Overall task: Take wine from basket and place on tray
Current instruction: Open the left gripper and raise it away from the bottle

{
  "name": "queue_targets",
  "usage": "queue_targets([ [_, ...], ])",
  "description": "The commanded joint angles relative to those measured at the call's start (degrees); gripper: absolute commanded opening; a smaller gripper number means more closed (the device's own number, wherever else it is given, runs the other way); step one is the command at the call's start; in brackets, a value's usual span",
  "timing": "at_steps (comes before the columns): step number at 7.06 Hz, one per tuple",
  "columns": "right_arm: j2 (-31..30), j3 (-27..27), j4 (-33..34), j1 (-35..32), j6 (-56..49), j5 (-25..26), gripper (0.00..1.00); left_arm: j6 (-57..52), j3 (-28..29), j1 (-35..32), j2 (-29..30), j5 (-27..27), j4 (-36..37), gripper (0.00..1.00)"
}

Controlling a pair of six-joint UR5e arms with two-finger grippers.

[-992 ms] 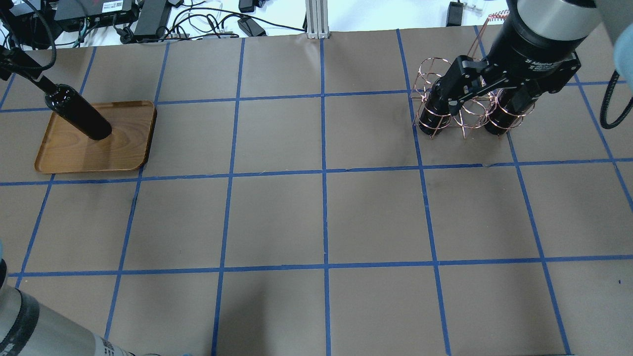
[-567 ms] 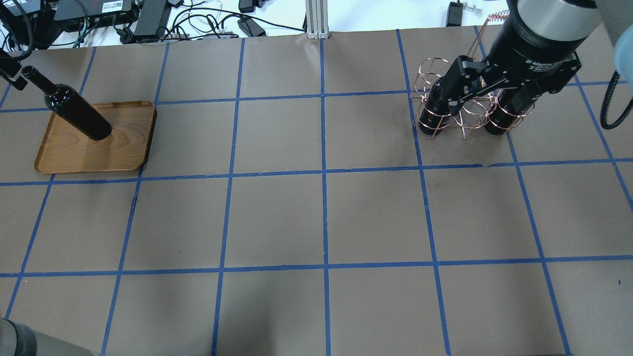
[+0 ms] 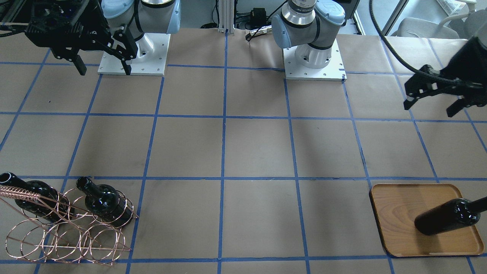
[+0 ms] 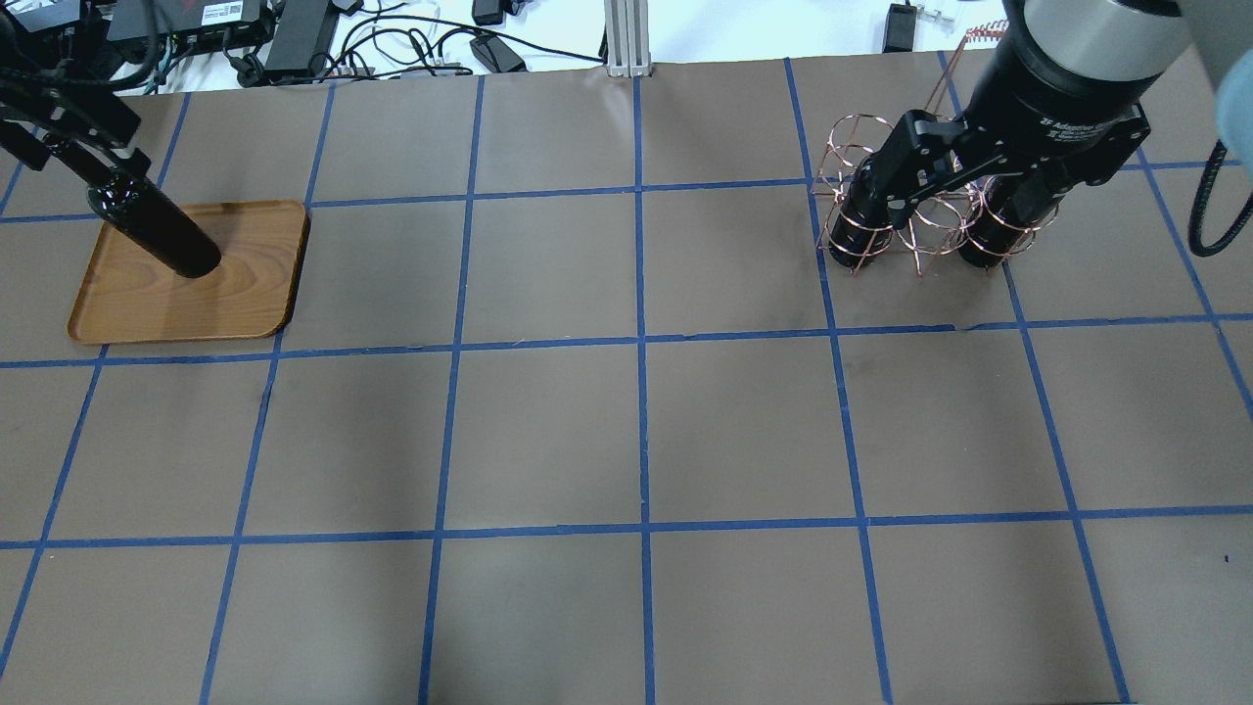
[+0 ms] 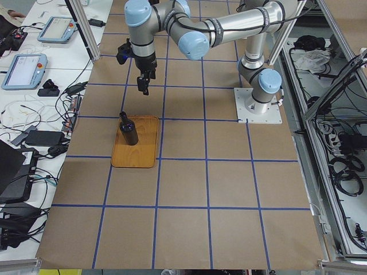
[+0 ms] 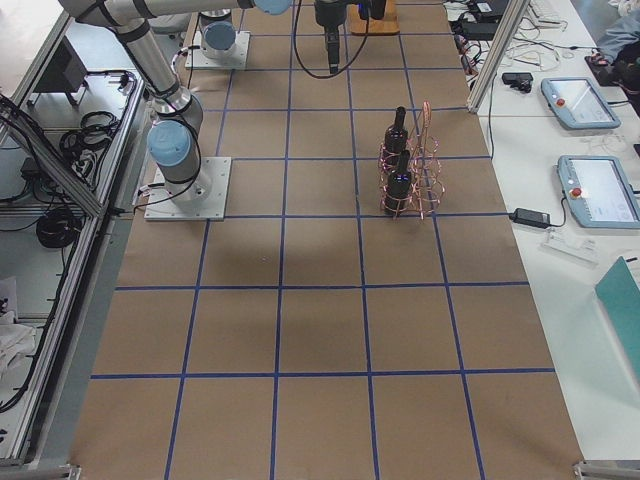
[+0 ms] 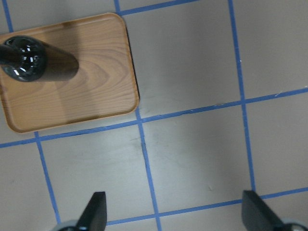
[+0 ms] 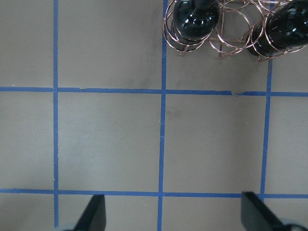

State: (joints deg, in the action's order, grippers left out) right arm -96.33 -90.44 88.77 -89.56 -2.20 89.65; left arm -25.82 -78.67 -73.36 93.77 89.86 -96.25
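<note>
One wine bottle (image 4: pixel 166 230) stands upright on the wooden tray (image 4: pixel 245 284) at the far left; it also shows in the front view (image 3: pixel 445 217) and the left wrist view (image 7: pixel 29 60). My left gripper (image 3: pixel 430 106) is open and empty, high above the table and apart from the bottle. Two more bottles (image 3: pixel 102 201) (image 3: pixel 34 190) sit in the copper wire basket (image 3: pixel 76 239) at the far right. My right gripper (image 3: pixel 104 70) is open and empty, high above the table on the robot's side of the basket (image 8: pixel 231 33).
The table is brown paper with a blue tape grid (image 4: pixel 641 343). Cables and electronics (image 4: pixel 294 29) lie beyond the far edge. The basket's far rings (image 4: pixel 861 132) hold nothing. The arm bases (image 3: pixel 312 57) stand on the robot's side.
My left gripper has drawn away from the bottle's neck and now hovers open above it. The bottle stays upright on the tray. The right arm has not moved.
</note>
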Motion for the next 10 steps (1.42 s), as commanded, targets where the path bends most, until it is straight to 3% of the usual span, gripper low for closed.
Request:
queue_targets([
  [1, 0.00, 0.00, 0.00, 0.00, 0.00, 0.00, 1.00, 14.58, -2.44, -8.87, -3.06, -0.56, -0.16, 1.00],
  [2, 0.00, 0.00, 0.00, 0.00, 0.00, 0.00, 1.00, 20.05, -2.80, -12.47, -3.68, -0.39, -0.16, 1.00],
  [4, 0.00, 0.00, 0.00, 0.00, 0.00, 0.00, 1.00, 20.64, -2.98, -17.68, -4.47, 0.40, -0.16, 1.00],
  [10, 0.00, 0.00, 0.18, 0.00, -0.35, 0.00, 1.00, 21.34, -5.97, -18.05, -5.27, 0.31, 1.50, 1.00],
])
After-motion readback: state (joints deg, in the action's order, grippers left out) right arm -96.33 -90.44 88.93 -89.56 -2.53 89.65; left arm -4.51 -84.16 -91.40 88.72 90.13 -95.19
